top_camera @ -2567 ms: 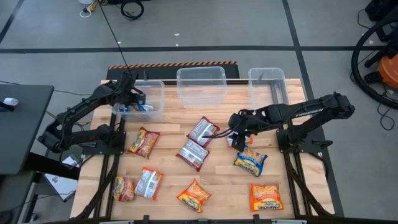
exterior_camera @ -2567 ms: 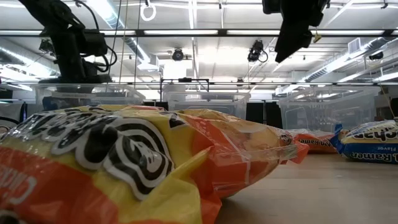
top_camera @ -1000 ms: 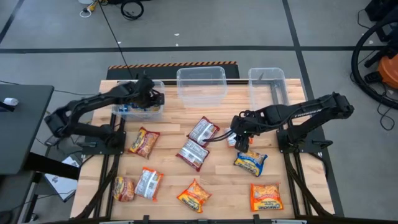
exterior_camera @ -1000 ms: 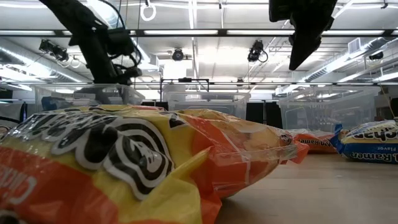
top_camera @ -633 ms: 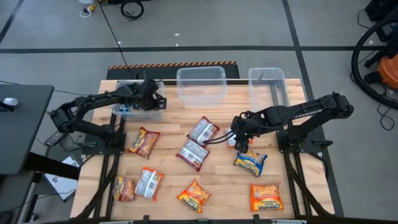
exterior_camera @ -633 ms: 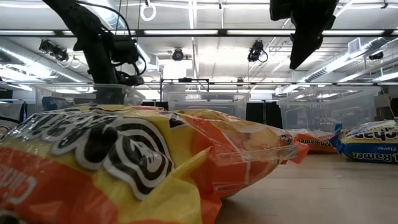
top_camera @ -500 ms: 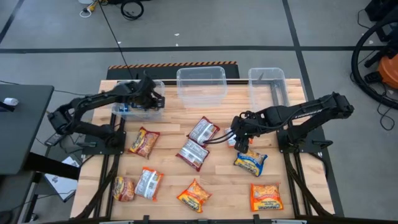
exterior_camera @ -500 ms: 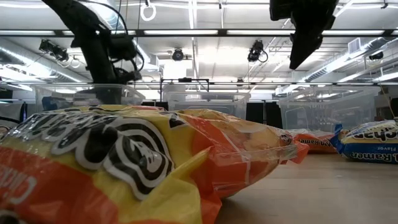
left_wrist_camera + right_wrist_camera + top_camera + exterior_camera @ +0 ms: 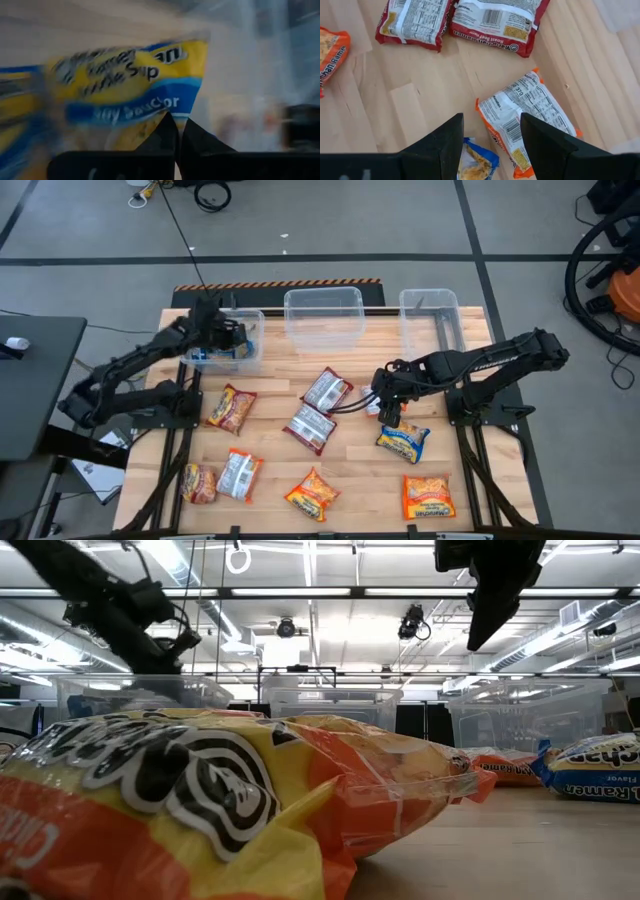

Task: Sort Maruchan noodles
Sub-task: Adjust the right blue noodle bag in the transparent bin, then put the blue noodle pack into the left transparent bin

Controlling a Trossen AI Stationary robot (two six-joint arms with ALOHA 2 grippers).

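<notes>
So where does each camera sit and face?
High: overhead, facing down at a slant; left arm, right arm show.
Low: tabletop height, facing level; orange-yellow packet near, arms overhead.
Left wrist: faces blue-yellow packet past shut left tool.
Right wrist: faces down past open right tool.
Shared: high and right wrist show the dark red packets.

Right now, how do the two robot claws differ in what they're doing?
The left gripper sits over the leftmost clear tub at the table's far edge, while the right gripper hangs over the middle of the table. The left gripper is shut on the edge of a blue-yellow packet; the right gripper is open above an orange-edged packet. Both are dark and two-fingered, and only the left one holds a packet.
</notes>
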